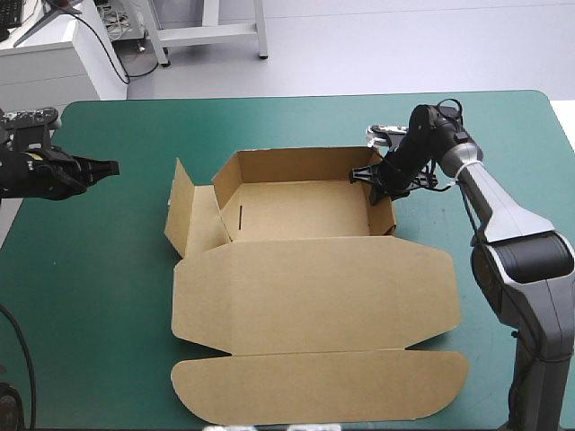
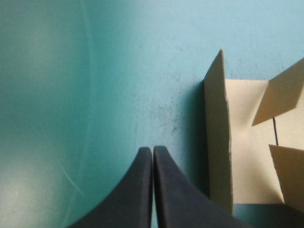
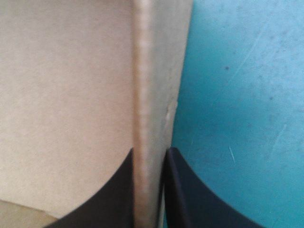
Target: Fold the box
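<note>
Stretching from edge to edge, the table [image 1: 99, 296] under its teal-green cover carries one big thing, and that's the box [image 1: 314, 292], sitting at the middle and running down toward the near edge. It's an open tray with the lid [image 1: 314, 269] lying flat on the cover on the near side, and beyond that the rounded tuck flap [image 1: 323, 386] reaches almost to the table's near edge. Up at the far side the tray itself: far wall [image 1: 296, 166] standing, right wall [image 1: 382, 211] standing, and on the left an inner panel folded outward with a loose side flap [image 1: 180, 208] tilted up outside it.

Over to the right arm, coming in from the right side and bent down onto the tray's far right corner. The right gripper [image 1: 373, 178] is on that right wall. The wrist view says it all: its black fingers [image 3: 190, 199] are nearly closed with the wall's top edge pinched between them, brown board inside on one side, teal-green cover outside on the other.

And the left gripper [image 1: 108, 168]? Well apart from the box, out over bare cover near the table's left edge, pointing toward the side flap. Its fingers [image 2: 137, 190] are pressed together into one pointed arch, nothing between them, the side flap ahead and off to one side.

Smallest detail: a thin dark slot [image 1: 241, 215] cut in the tray floor close to the left panel.
</note>
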`<act>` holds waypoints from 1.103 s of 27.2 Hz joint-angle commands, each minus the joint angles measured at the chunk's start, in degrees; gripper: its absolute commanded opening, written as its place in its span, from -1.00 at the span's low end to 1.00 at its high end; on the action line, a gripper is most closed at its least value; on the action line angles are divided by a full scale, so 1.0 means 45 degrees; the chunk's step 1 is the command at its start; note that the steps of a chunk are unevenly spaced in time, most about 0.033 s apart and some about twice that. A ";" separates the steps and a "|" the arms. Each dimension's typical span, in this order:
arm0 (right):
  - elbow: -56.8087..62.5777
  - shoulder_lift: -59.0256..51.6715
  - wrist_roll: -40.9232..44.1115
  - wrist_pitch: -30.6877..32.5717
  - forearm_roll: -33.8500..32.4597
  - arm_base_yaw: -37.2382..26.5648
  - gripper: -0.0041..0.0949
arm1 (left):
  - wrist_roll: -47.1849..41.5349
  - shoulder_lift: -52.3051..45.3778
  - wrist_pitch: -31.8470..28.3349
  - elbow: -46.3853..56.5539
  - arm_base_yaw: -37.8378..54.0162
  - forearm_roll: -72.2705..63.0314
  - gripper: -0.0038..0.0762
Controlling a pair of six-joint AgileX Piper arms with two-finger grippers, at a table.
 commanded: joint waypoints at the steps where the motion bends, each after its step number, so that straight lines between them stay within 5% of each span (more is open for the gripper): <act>1: -0.0305 -0.0742 -0.0174 0.0252 0.0311 -0.0026 -0.94 | 0.0005 -0.0385 -0.0543 -0.0386 -0.0012 -0.0326 -0.92; 12: -0.0329 -0.1487 -0.1221 0.0252 0.0824 -0.0134 -0.96 | 0.0005 -0.0385 -0.0434 -0.0386 -0.0012 0.0310 -0.92; 16: -0.0329 -0.1950 -0.1400 0.0252 0.1381 -0.0641 -0.96 | 0.0005 -0.0385 -0.0434 -0.0386 -0.0012 0.0190 -0.78; 22: -0.0329 -0.2783 -0.2184 0.0252 0.3372 -0.1949 -0.96 | 0.0005 -0.0359 -0.0476 -0.0386 -0.0012 0.0194 -0.05; 23: -0.0329 -0.3125 -0.2369 0.0252 0.3943 -0.2392 -0.96 | 0.0005 -0.0280 -0.0507 -0.0386 -0.0012 0.0194 0.32; 25: -0.0329 -0.3654 -0.2713 0.0252 0.4861 -0.2947 -0.96 | -0.0022 -0.0122 -0.0459 -0.0386 -0.0012 -0.0339 0.69; 30: -0.0329 -0.4500 -0.3118 0.0252 0.5275 -0.3225 -0.96 | -0.0119 0.0437 -0.0480 -0.0386 -0.0012 -0.3645 0.66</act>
